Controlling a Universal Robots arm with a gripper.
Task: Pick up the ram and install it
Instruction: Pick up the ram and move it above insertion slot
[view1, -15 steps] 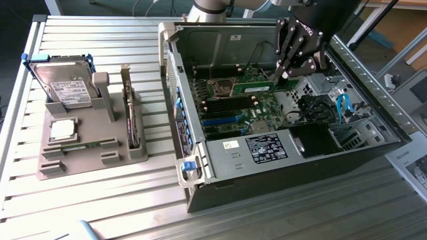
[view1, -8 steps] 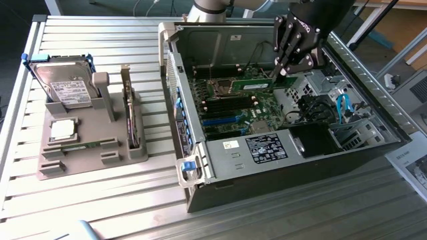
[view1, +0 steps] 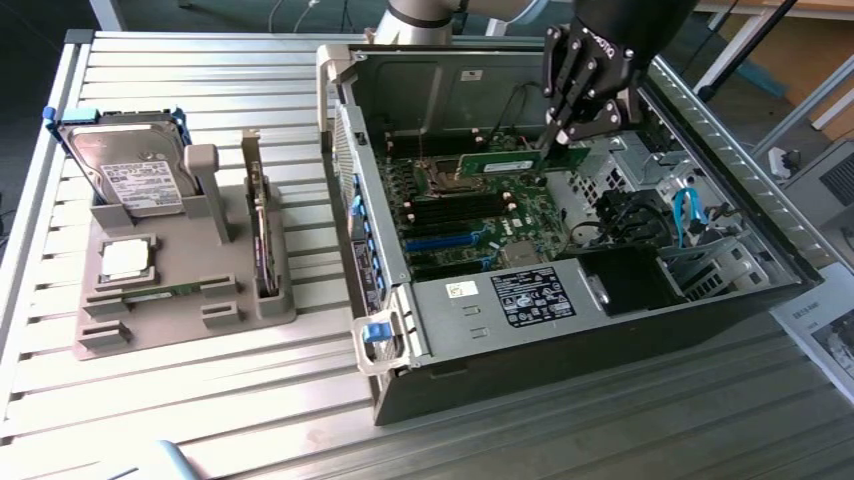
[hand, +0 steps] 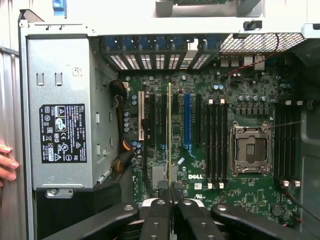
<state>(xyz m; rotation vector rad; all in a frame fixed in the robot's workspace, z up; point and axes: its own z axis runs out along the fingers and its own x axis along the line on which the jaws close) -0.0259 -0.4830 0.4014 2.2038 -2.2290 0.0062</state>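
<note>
My black claw is pinching the long, thin green ram stick inside the open grey metal computer case, over its green motherboard. A grey tray on the tabletop holds a silver hard drive.

Black pincer, jointed links, silver screws

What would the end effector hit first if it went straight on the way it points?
Probably the motherboard: the end effector points down into the case, and the ram it holds would touch first, seemingly near the expansion slots; depth is unclear.
</note>
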